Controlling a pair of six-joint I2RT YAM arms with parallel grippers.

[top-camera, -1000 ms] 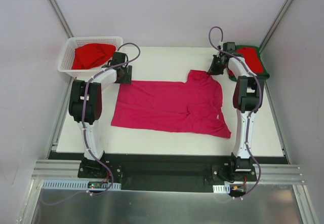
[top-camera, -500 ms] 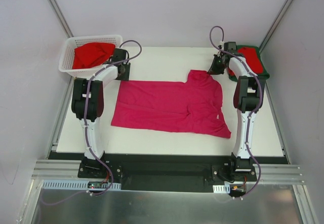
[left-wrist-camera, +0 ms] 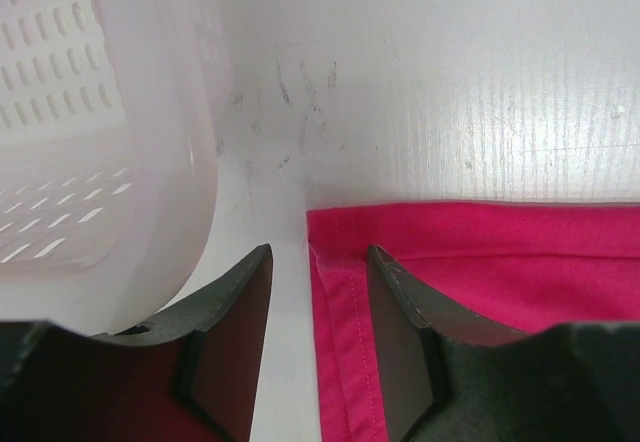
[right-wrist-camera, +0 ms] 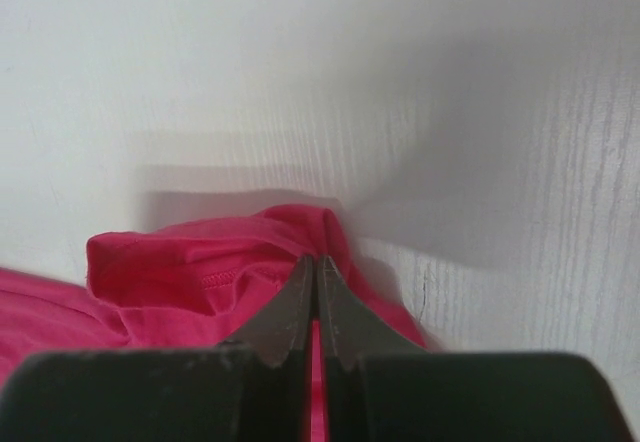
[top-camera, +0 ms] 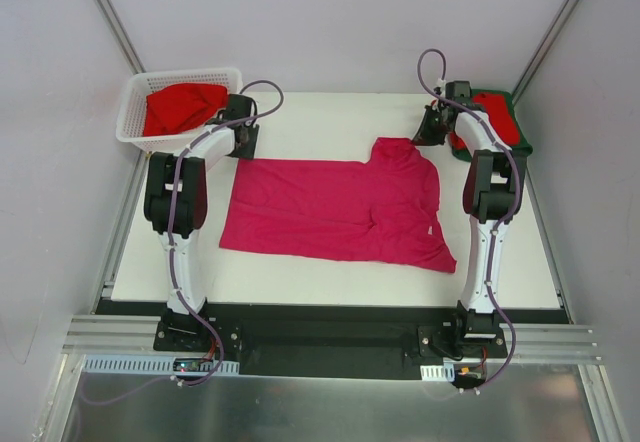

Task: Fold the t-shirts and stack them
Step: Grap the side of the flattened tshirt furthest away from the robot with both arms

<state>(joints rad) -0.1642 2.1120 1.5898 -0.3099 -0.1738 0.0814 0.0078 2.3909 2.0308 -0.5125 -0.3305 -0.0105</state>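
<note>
A magenta-pink t-shirt (top-camera: 340,207) lies spread flat on the white table (top-camera: 320,117). My left gripper (top-camera: 243,142) stands at its far left corner. In the left wrist view that gripper (left-wrist-camera: 318,254) is open, with the stitched hem (left-wrist-camera: 345,302) and a strip of bare table between its fingers. My right gripper (top-camera: 427,132) is at the shirt's far right corner. In the right wrist view it (right-wrist-camera: 318,260) is shut on a raised fold of the magenta cloth (right-wrist-camera: 200,262). Another red t-shirt (top-camera: 180,107) is bunched in the basket.
The white lattice basket (top-camera: 128,134) stands at the back left, its wall (left-wrist-camera: 110,112) close beside my left fingers. A red t-shirt (top-camera: 495,117) lies on a dark green one (top-camera: 519,148) at the back right, just behind my right arm.
My left gripper has shifted slightly toward the back at the shirt's corner and its jaws have narrowed. The right gripper has kept its pinch and place.
</note>
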